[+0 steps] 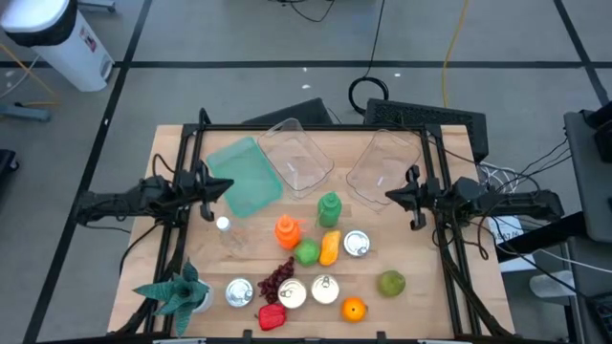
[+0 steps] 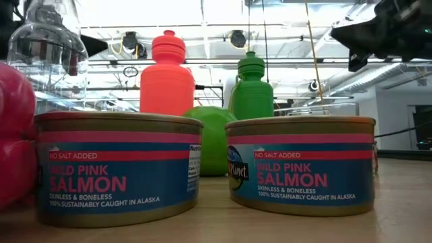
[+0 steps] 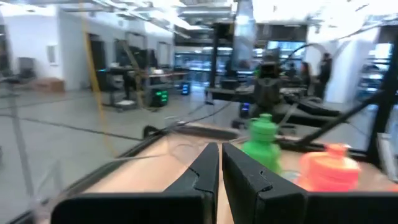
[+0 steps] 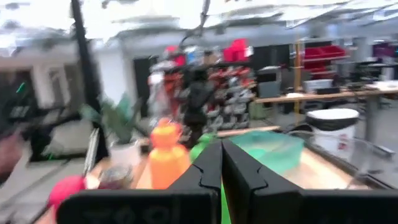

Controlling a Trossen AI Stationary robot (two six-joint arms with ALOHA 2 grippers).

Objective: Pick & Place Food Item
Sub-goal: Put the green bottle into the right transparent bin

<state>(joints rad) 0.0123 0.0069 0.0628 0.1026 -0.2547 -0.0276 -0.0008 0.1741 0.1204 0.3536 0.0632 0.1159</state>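
Note:
Food items lie in the table's middle and near part: a green bottle (image 1: 329, 207), an orange bottle (image 1: 287, 229), a green round fruit (image 1: 306, 252), a yellow piece (image 1: 330, 247), dark grapes (image 1: 278, 279), a red pepper (image 1: 272, 316), an orange (image 1: 354, 309) and several tins, two of them salmon tins (image 2: 118, 169) (image 2: 300, 165) standing on their bases. My left gripper (image 1: 225, 186) (image 3: 221, 174) hangs shut over the left side, pointing toward the middle. My right gripper (image 1: 392, 196) (image 4: 222, 168) hangs shut over the right side, facing it. Neither holds anything.
A teal bin (image 1: 244, 177) and two clear containers (image 1: 296, 158) (image 1: 382, 162) stand at the far side. A clear bottle (image 1: 225, 229) stands left of the food. A potted plant (image 1: 177, 291) sits at the near left corner. Bare wood lies at the near right.

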